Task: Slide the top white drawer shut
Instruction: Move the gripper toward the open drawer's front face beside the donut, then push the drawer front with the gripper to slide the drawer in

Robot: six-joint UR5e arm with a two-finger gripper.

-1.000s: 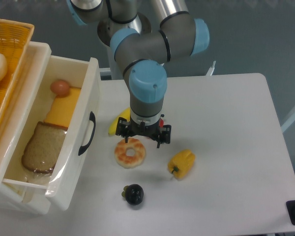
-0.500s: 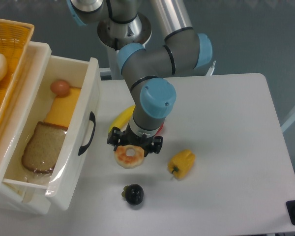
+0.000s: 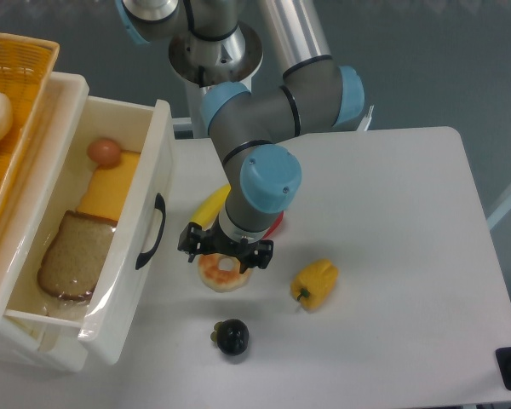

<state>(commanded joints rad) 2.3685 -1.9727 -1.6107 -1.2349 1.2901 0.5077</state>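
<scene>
Grey-and-blue arm (image 3: 264, 102) bent down from the base at the top, wrist tilted, black hand (image 3: 226, 252) hanging low over the ring-shaped pastry (image 3: 224, 272) on the white tabletop (image 3: 392, 256), fingers spread apart and gripping nothing, just right of the black handle (image 3: 152, 232). Top white drawer (image 3: 140, 213) at the left edge, pulled well out, with bread slice (image 3: 71, 257), cheese slice (image 3: 111, 187) and egg (image 3: 105, 152) inside, orange wicker basket (image 3: 17, 102) up left of it. Banana (image 3: 209, 206) partly behind the wrist, yellow pepper (image 3: 315, 284) to the hand's right, dark round fruit (image 3: 232, 337) below.
</scene>
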